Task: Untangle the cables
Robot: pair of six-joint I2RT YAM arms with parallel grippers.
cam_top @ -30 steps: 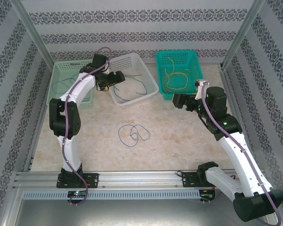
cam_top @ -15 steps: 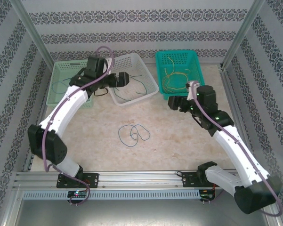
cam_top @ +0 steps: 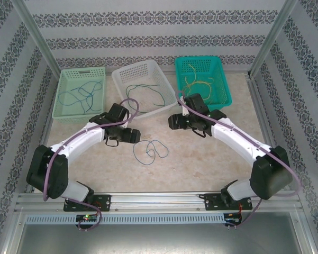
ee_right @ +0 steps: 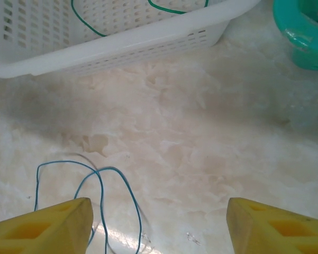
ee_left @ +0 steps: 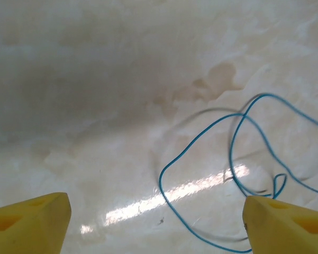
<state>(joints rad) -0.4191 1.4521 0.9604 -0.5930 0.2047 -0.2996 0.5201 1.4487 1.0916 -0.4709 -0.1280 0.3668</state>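
Observation:
A tangle of thin blue cables [cam_top: 150, 150] lies in loops on the marble table, between my two grippers. My left gripper [cam_top: 136, 136] hovers just left of the loops, and my right gripper [cam_top: 171, 121] is up and to their right. In the left wrist view the blue loops [ee_left: 238, 159] lie ahead on the right, one strand passing by the right yellow finger [ee_left: 285, 227]; the left gripper [ee_left: 156, 217] is open and holds nothing. In the right wrist view the blue cable [ee_right: 100, 190] curls by the left finger [ee_right: 47, 227] of the open right gripper [ee_right: 159, 217].
Three baskets stand along the back. The light green basket [cam_top: 63, 108] holds blue cables [cam_top: 82, 95]. The white basket [cam_top: 121, 79] [ee_right: 121, 45] holds a green cable [cam_top: 148, 90] [ee_right: 84, 24]. The teal basket [cam_top: 222, 90] [ee_right: 301, 32] holds yellow cables [cam_top: 198, 84].
Both arms have swung down from the baskets to the middle of the table. The left came from the white basket, the right from beside the teal one.

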